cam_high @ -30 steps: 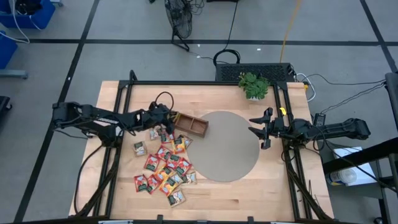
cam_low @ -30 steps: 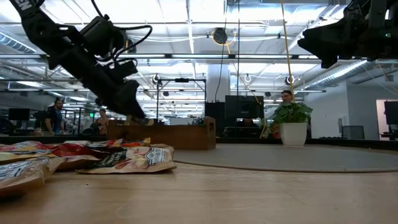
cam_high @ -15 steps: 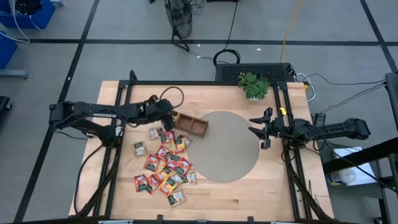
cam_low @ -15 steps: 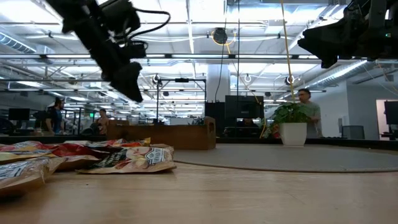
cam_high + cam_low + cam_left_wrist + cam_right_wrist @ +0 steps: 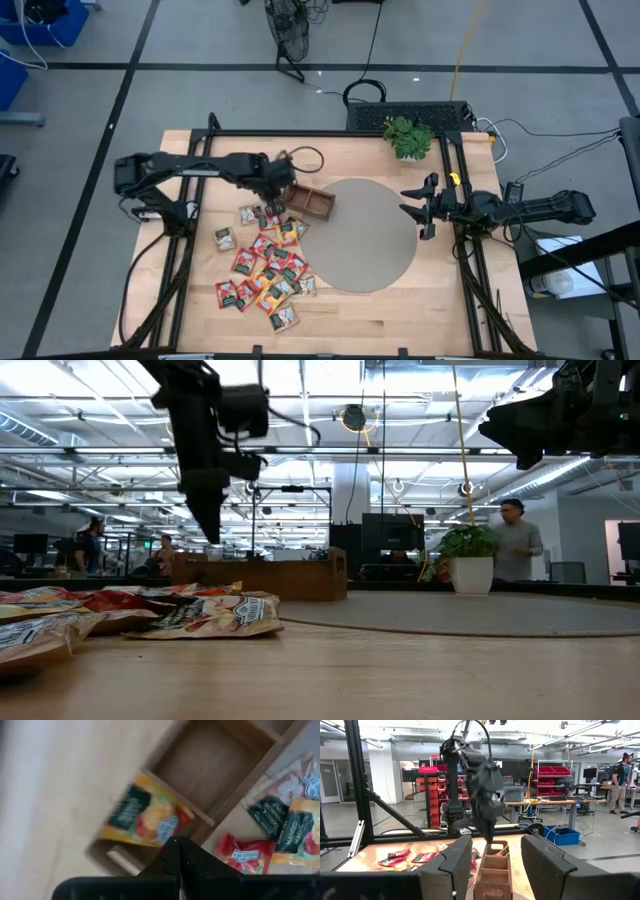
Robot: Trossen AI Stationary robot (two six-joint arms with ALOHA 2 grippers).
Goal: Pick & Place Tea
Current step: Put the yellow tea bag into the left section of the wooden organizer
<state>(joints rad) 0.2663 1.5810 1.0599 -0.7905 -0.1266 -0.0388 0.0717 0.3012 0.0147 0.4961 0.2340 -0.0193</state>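
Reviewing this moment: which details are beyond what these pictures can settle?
- Long brown wooden compartment tray: its left end is covered by the left pincer in the high view; the low view shows only its side.
- Yellow paper tea sachet in the tray: blurred in the left wrist view, label unreadable.
- Pile of red and yellow sachets: too small to count overhead.

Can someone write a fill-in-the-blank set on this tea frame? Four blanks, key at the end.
1. The left tool hangs above the wooden tray with its fingers ____.
2. A yellow sachet lies in the tray's ____ compartment.
3. The right tool waits over the round ____.
4. The loose sachets lie in a pile on the ____, outside the tray.

Missing words: shut; end; mat; table
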